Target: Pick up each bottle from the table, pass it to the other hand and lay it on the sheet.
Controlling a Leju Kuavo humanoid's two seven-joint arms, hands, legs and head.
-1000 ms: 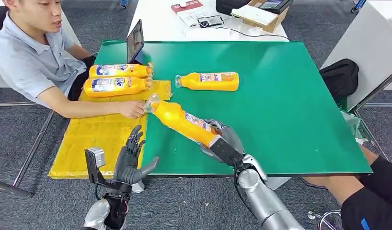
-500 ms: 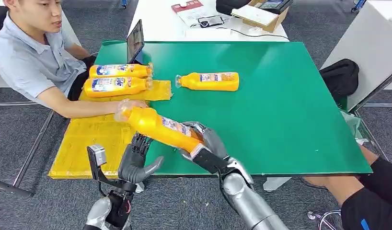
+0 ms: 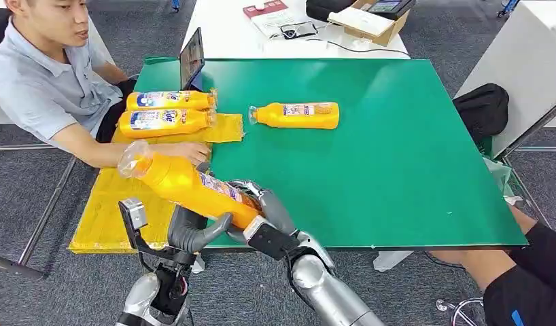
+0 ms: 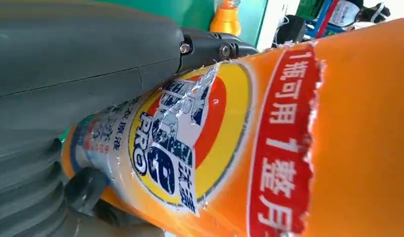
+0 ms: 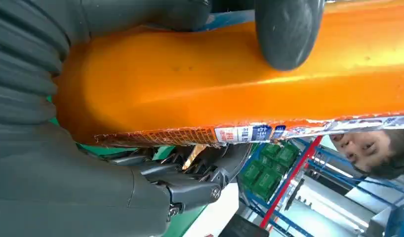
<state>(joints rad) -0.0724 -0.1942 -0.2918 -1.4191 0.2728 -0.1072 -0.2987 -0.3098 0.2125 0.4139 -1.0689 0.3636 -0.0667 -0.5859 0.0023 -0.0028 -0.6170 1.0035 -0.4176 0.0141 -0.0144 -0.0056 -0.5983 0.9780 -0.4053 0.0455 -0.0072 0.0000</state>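
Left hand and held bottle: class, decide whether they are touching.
Touching. In the left wrist view the left hand lies pressed against the bottle, no gap between them. The right hand grips the bottle's base.

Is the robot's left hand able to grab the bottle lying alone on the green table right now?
Probably not: the left hand sits under the bottle the right hand holds, and the lone bottle lies far across the table.

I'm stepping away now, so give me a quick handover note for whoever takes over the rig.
Right hand grips the base end of a bottle, cap towards the person, over the sheet.
Left hand is under the bottle, touching it; hold not confirmed.
Done: two bottles lie on the sheet.
Left: finish this handoff, lay it down, then the table bottle.
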